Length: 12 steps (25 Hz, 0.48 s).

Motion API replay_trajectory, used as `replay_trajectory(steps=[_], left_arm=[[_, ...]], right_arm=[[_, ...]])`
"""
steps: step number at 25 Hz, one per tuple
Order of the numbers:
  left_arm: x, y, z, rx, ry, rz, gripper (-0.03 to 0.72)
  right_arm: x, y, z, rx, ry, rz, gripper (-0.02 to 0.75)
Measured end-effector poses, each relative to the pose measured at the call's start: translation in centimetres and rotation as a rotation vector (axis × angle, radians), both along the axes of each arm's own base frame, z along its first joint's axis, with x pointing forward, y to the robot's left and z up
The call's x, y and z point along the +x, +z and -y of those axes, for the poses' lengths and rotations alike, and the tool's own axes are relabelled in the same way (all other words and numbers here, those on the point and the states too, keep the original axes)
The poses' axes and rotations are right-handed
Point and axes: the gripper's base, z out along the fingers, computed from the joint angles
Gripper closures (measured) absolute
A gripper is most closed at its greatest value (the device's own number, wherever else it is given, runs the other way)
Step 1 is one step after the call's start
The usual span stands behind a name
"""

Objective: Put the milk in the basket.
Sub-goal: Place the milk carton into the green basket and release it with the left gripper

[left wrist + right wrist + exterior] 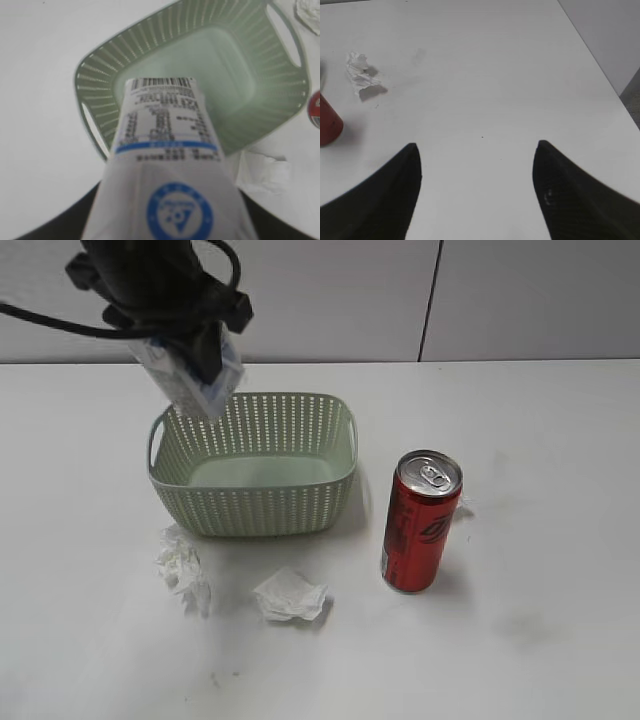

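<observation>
Your left gripper (190, 360) is clamped on the milk carton (192, 375) and holds it in the air above the far left corner of the green basket (255, 510). The carton is tilted, its long axis slanting down and to the right toward the basket's opening. From the left wrist view, the carton's (167, 165) lower end sits over the basket's (100, 65) open floor, inside the left rim. Judge the next move on that: carry the carton a little further over the middle before you lower or let go, or it may catch the rim.

Your right gripper (476, 150) is spread wide and holds nothing, hovering over bare table well to the right, beyond the red can (420, 522). Crumpled tissues (290, 596) lie near the basket's front.
</observation>
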Motion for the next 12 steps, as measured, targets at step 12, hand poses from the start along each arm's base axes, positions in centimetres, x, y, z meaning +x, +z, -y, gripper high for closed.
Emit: replay_trajectory(steps=[12], left_arm=[[4.5, -11.7, 2.1, 0.153, -0.003, -0.147, 0.358]], right_arm=[[0.0, 0.0, 0.0, 0.000, 0.000, 0.000, 0.184]])
